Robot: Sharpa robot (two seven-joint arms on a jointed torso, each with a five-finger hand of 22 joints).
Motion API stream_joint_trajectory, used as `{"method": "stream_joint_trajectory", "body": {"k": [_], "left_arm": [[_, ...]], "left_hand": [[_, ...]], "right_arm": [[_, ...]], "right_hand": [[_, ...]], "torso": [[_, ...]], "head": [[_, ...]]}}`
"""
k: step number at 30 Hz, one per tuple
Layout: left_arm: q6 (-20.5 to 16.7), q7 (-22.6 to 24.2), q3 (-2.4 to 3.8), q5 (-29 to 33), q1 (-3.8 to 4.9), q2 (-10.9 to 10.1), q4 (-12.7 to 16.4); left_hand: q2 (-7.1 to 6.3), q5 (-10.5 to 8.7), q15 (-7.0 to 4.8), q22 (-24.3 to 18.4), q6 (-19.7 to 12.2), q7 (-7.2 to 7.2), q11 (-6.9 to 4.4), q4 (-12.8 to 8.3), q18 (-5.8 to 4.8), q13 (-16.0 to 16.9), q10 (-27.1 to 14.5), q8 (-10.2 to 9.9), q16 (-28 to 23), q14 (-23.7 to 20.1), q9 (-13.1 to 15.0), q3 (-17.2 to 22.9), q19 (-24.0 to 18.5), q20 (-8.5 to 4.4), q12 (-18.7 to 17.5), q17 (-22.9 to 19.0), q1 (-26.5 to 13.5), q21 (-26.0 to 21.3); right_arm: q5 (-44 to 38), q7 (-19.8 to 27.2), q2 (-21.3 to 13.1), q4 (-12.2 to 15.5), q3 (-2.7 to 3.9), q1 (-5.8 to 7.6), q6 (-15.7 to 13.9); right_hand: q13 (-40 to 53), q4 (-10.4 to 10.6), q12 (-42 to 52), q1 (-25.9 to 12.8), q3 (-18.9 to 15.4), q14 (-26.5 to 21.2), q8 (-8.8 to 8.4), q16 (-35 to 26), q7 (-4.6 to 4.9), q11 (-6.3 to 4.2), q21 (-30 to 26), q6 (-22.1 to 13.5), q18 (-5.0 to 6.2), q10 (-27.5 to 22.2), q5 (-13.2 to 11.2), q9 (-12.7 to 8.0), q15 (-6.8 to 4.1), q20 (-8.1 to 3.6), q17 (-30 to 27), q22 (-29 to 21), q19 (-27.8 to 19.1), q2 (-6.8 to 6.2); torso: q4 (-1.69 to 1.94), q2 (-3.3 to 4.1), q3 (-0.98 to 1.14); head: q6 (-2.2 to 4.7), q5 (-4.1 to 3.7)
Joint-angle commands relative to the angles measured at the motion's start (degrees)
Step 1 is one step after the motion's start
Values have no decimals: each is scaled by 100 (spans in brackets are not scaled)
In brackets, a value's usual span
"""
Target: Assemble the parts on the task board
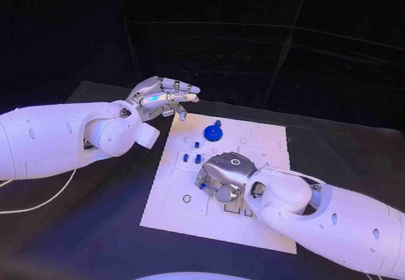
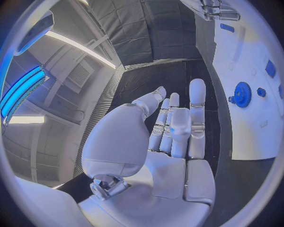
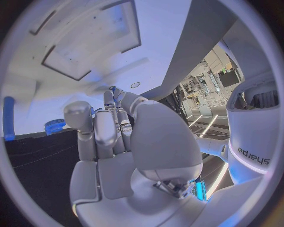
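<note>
Over the middle of the task board (image 1: pixel 262 136), the right hand (image 1: pixel 223 176) is lowered with fingers curled toward the plate; whether it holds a part cannot be determined. Beyond it, a blue gear (image 1: pixel 213 134) stands on the board. Off the board's far left corner, the left hand (image 1: pixel 160 98) is raised, fingers extended, slightly apart, holding nothing.

backdrop: black curtain (image 1: pixel 273 45) | surface: black table (image 1: pixel 83 236) | light: bright blue strip (image 2: pixel 21 90)
</note>
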Motion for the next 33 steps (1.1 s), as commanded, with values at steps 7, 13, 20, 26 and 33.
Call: {"method": "stream_joint_trajectory", "body": {"k": [7,13,20,26,33], "left_arm": [[95,-4,5,22,8,3,-5],[107,-14,5,22,8,4,-4],[125,-33,5,22,8,0,0],[159,-58,5,22,8,0,-2],[195,-84,4,22,8,1,-7]], "left_hand": [[-6,36,-1,-5,-20,31,-1,-10,78,-10,-51,24,-27,-50,-5,-34,-25,-5,39,-5,-37,-34],[-6,36,-1,-5,-20,31,-1,-10,78,-10,-51,24,-27,-50,-5,-34,-25,-5,39,-5,-37,-34],[-5,36,0,-6,-20,31,0,-10,78,-10,-54,24,-29,-52,-5,-35,-25,-4,39,-9,-37,-36],[-3,36,1,-9,-20,31,2,-9,78,-11,-60,25,-32,-54,-5,-37,-24,-3,39,-16,-37,-40],[-3,36,3,-12,-21,32,3,-7,77,-13,-67,26,-34,-57,-5,-41,-23,-2,39,-21,-39,-44]], "right_arm": [[-111,-94,-5,22,-16,-17,44],[-127,-156,6,12,-17,-18,127],[-121,-200,26,-20,-17,-17,135],[-66,-126,33,-30,-17,-17,-218],[-7,-10,9,-3,-18,-17,-566]], "right_hand": [[7,11,-24,-64,-8,158,12,28,11,42,38,43,-98,20,15,11,-15,-4,12,22,-41,3],[10,16,-28,-85,-22,156,12,29,7,38,41,52,-96,28,5,12,-17,-3,5,21,-49,0],[-56,163,-232,-390,-216,114,-86,-5,63,142,-69,-387,-64,-401,96,-73,76,63,-80,-166,-195,-195],[-57,199,-215,-422,-291,74,-71,-69,69,204,-271,-655,-4,-801,98,-66,117,115,-196,-477,-388,-244],[-55,196,-206,-411,-292,71,-70,-71,69,206,-270,-674,-4,-819,107,-65,120,118,-204,-473,-389,-238]], "torso": [[-3,0,1],[2,2,0],[-1,-1,-6],[-3,3,-2],[0,1,1]], "head": [[3,5],[4,2],[3,4],[3,5],[-4,3]]}}
